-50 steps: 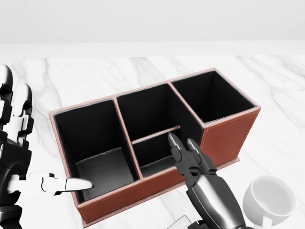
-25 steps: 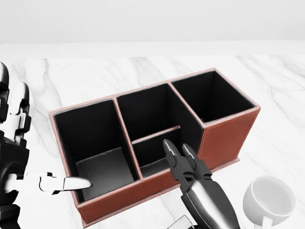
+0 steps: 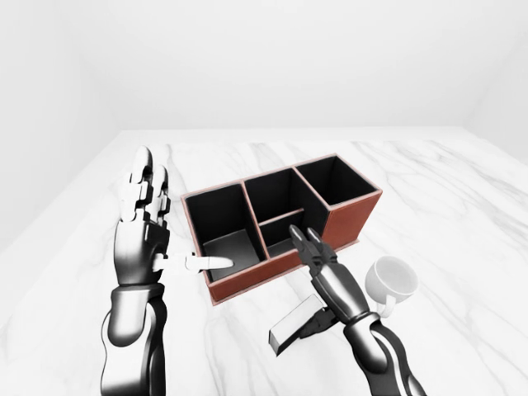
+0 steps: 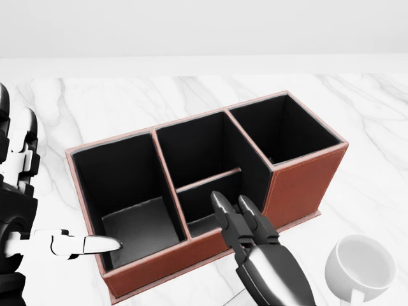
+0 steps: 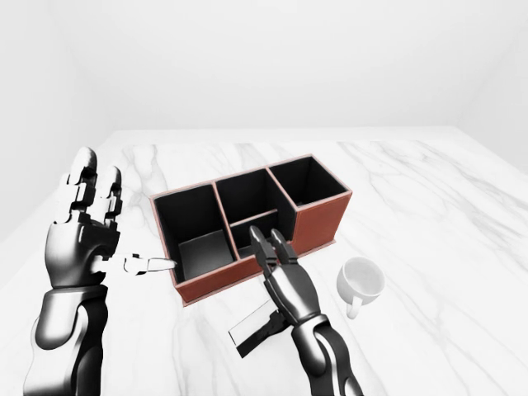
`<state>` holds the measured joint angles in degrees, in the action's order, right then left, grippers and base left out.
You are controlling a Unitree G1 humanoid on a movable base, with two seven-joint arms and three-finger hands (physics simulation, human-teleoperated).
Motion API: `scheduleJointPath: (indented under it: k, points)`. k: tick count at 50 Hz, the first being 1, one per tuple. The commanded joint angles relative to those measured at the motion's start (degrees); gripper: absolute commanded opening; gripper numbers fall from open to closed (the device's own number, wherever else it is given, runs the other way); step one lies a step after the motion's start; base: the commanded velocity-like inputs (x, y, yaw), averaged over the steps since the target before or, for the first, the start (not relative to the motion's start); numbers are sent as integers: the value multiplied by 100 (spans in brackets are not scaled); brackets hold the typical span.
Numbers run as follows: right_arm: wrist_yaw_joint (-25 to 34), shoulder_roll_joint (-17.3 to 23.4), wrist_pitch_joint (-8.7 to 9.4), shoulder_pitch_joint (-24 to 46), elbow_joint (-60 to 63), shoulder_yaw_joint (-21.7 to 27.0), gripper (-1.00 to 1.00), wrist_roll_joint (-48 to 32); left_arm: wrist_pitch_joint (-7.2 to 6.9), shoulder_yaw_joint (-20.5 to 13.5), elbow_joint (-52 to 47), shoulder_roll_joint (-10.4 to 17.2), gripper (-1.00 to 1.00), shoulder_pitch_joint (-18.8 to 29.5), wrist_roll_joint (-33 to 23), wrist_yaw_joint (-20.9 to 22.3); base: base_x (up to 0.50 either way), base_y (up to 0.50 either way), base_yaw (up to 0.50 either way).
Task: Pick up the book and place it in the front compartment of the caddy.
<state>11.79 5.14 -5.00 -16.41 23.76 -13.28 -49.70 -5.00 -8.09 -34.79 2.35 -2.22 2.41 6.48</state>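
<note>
Book: the book (image 3: 294,327) lies flat on the marble, low in the left-eye view, by your right hand, short of the caddy. It is slantwise, one end pointing toward the view's bottom left.

Right hand: your right hand (image 3: 330,280) sits over the book's upper end with two fingers stretched straight toward the caddy. The thumb shows at the book's right edge. The book is not held yet.

Caddy: the caddy (image 4: 299,185) stands slantwise, with a large cell at the head view's left, a middle cell split by a low divider, and a cell at the right. Your extended fingertips already overlap the small near slot of the split cell (image 4: 203,220).

Risk, slipping: if you carry the book by one end, it may pivot or drop onto the marble if you swing quickly.

Risk, snagging: the book's end could catch the caddy's near wall and push the caddy away. Lift before you go over the rim.

Risk, wrong cell: the slot is narrow, and a slanted book may lodge on the divider or fall into the neighbouring cell.

Left hand: your left hand (image 5: 82,239) is spread open, its thumb (image 4: 86,244) pointing at the large cell's rim. It could nudge the caddy.

Mug: the white mug (image 3: 391,280) stands just beside your right forearm, so an elbow sweep could knock it.
</note>
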Motion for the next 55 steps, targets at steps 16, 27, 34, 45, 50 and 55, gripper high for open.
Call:
scheduleJointPath:
  k: [16,27,34,45,50,55]
  points:
    - [-127,50,0,-30,-90,-148,100,-339,0,-21,4,12,100,29,15,-7,0,0,0]
    - [-138,49,0,17,-218,-155,100,-444,0,-33,9,16,100,40,33,-9,0,0,0]
    - [-197,69,0,-37,-260,-257,100,-543,0,-33,21,18,100,44,32,-7,0,0,0]
    - [-324,98,0,-8,-480,-302,100,-580,0,-45,53,23,100,61,38,-11,0,0,0]
    - [-373,106,0,-57,-500,-362,100,-645,0,-74,47,35,100,78,56,-9,0,0,0]
    - [-400,116,0,-91,-491,-428,100,-675,0,-87,21,39,100,81,64,-14,0,0,0]
